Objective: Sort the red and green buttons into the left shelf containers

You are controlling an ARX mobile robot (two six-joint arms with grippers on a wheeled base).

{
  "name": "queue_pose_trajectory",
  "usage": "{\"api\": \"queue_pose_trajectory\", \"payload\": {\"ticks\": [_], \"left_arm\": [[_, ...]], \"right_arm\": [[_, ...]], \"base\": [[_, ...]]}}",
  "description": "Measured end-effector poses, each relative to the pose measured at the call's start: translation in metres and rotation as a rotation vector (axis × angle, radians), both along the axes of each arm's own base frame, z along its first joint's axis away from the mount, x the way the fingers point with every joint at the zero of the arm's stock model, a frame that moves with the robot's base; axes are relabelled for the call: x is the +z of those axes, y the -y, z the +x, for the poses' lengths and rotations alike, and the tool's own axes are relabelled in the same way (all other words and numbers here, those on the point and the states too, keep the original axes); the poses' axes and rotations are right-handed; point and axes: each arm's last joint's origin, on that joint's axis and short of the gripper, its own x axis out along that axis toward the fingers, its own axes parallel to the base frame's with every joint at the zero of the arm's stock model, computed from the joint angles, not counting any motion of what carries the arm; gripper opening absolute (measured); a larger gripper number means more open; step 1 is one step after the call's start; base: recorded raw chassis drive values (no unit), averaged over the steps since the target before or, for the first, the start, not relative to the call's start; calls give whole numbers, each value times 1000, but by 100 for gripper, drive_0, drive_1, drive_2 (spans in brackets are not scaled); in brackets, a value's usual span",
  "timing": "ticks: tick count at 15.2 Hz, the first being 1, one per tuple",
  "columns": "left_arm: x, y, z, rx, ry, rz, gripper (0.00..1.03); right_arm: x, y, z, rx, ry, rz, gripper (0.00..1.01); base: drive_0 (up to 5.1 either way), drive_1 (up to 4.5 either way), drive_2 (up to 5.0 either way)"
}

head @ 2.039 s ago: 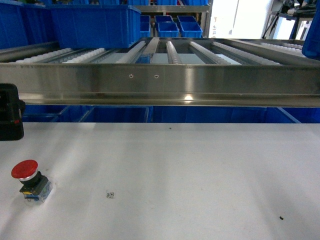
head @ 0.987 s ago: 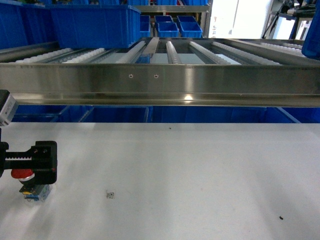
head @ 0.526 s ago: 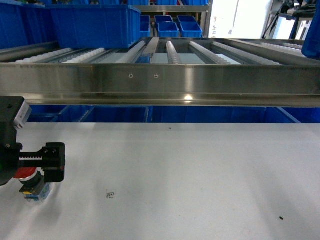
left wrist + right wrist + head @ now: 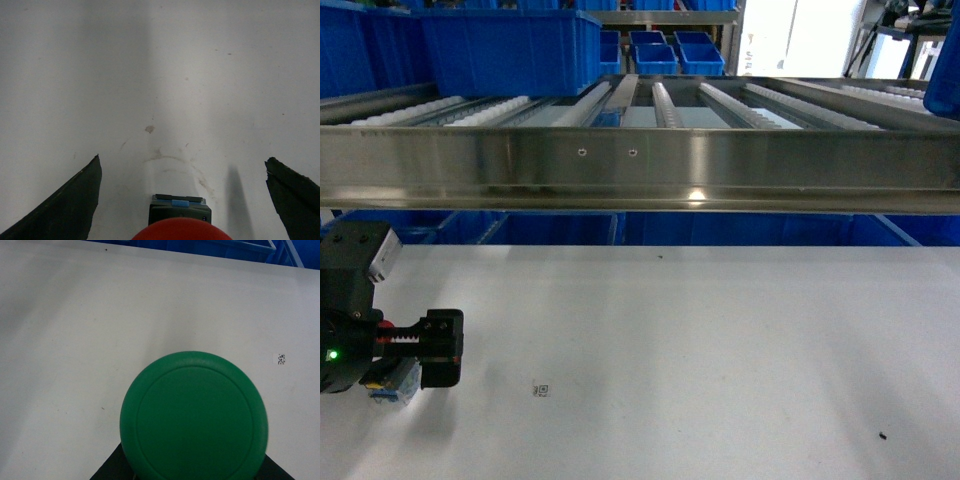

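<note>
The red button [image 4: 182, 231] stands on the white table, its black block base [image 4: 180, 212] just beyond the cap. My left gripper [image 4: 182, 159] is open, with its dark fingers [image 4: 65, 210] wide apart on both sides of the button and not touching it. In the head view the left gripper [image 4: 395, 352] hides most of the red cap; the bluish base [image 4: 392, 386] and bits of red show. The green button [image 4: 194, 415] fills the right wrist view, cap towards the camera. My right gripper [image 4: 194, 472] is shut on it, its fingers [image 4: 112, 469] mostly hidden under the cap. A large blue container [image 4: 510, 48] sits at the shelf's upper left.
A steel roller shelf [image 4: 640, 165] spans the view beyond the white table [image 4: 700, 340]. More blue bins [image 4: 560, 228] sit beneath it and further back [image 4: 660, 50]. A small printed marker [image 4: 542, 390] lies on the table near the left gripper.
My left gripper has come in from the left edge and down over the red button, shifting right until its fingers straddle it. The red cap, plain two seconds ago, is now mostly hidden in the head view.
</note>
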Motion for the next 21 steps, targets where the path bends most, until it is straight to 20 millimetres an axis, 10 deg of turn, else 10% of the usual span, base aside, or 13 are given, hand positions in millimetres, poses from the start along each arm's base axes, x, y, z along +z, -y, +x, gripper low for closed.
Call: {"api": "queue_pose_trajectory", "payload": {"ticks": [6,11,15,21], "left_arm": [[-5,1,2,6,-23,-49,32],[6,4,-4,3,-11,-40,30],[62,6,-13,-11,131,-60,30],[134,16,-78,-36,245,-64,30]], "right_arm": [[0,0,0,0,0,0,26],[0,0,0,0,0,0,26],[0,0,0,0,0,0,26],[0,0,0,0,0,0,26]], "base": [[0,0,0],[0,0,0],[0,0,0],[0,0,0]]}}
